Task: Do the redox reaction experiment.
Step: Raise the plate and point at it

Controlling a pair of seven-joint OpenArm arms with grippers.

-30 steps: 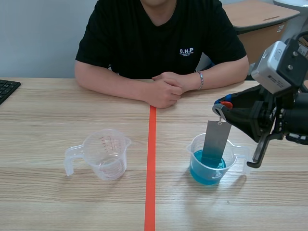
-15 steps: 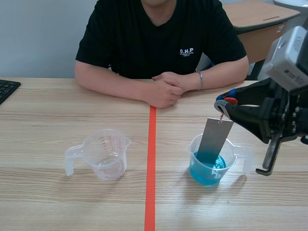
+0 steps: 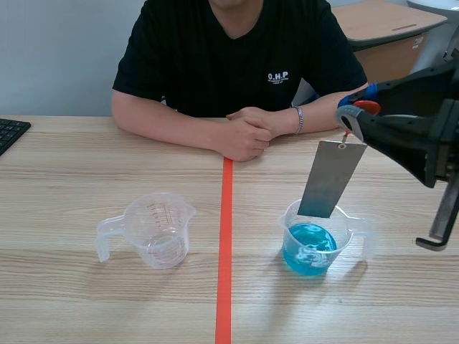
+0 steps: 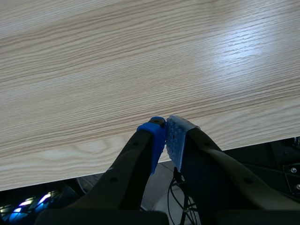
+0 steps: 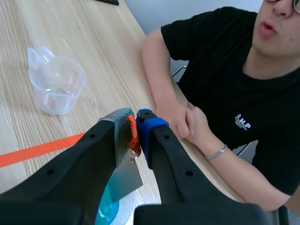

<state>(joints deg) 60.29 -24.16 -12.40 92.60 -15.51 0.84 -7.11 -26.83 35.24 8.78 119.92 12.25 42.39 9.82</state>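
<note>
Measuring cups, two of them, stand beyond the left gripper (image 4: 166, 136), which sits nearest of all over the near edge of the wooden table (image 3: 72, 301), its two pads pressed together on nothing. One strip of orange-red tape (image 3: 224, 272) runs toward 12 o'clock between the cups. The empty cup (image 3: 158, 229) is at 9 o'clock of the tape, with its handle pointing to 9 o'clock. The other cup (image 3: 343, 240) is at 3 o'clock of the tape and holds blue liquid (image 3: 310, 247), with its handle toward 3 o'clock. Over that cup hangs the one metal plate (image 3: 331, 179), tilted, its lower edge at about rim level and clear of the liquid. The right gripper (image 3: 351, 113) comes in from 3 o'clock and pinches a small red tab (image 5: 133, 136) at the plate's top end between its two fingers. Farther off, at 12 o'clock, one person (image 3: 237, 50) in a black shirt sits with clasped hands (image 3: 247, 132) resting on the table and a bracelet (image 3: 298, 120) on one wrist. A keyboard corner (image 3: 11, 132) shows at 10 o'clock.
</note>
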